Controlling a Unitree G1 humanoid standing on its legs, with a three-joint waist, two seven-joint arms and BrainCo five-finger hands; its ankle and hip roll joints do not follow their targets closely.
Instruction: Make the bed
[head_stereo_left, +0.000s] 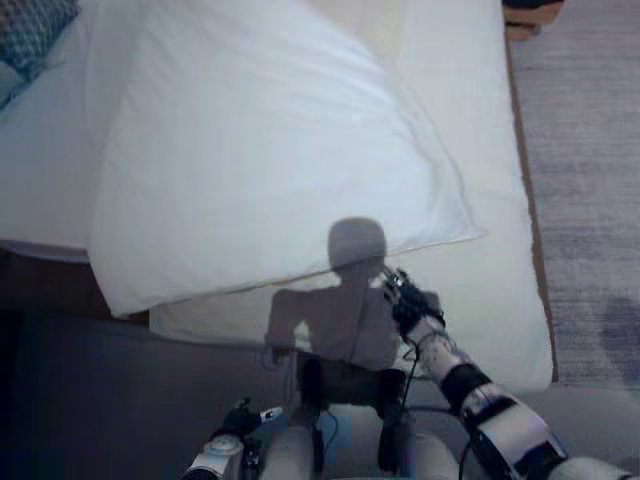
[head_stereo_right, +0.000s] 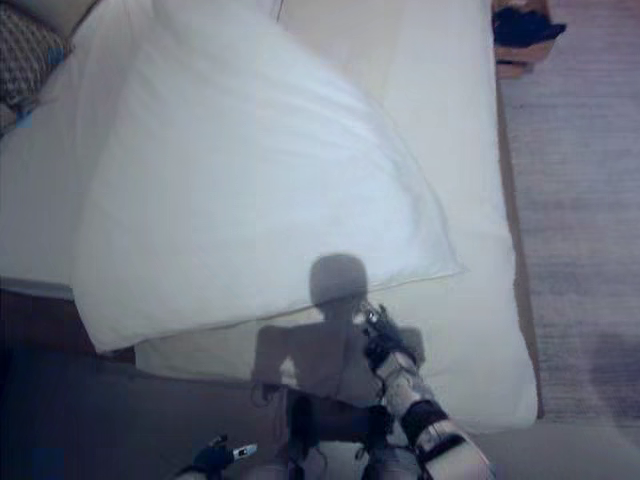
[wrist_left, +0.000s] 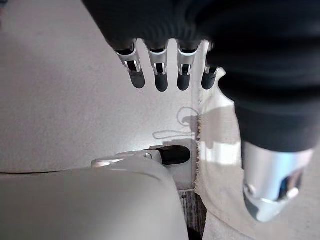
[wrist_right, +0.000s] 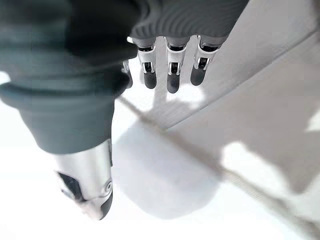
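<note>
The duvet (head_stereo_left: 270, 150) is plain white, lying on a bed (head_stereo_left: 480, 300) whose sheet is white to cream. A cushion (head_stereo_left: 35, 30) at the far corner has a blue-grey criss-cross pattern. The floor (head_stereo_left: 590, 180) is grey with faint streaks. The right hand (head_stereo_left: 410, 305) has silver fingers (wrist_right: 172, 75) with dark tips under a dark ribbed cover, as does the left hand (wrist_left: 165, 45).

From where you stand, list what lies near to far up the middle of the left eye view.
Right hand over the bed's near edge → white mattress → white duvet lying crooked across the bed → bare cream strip of mattress at the far edge.
</note>
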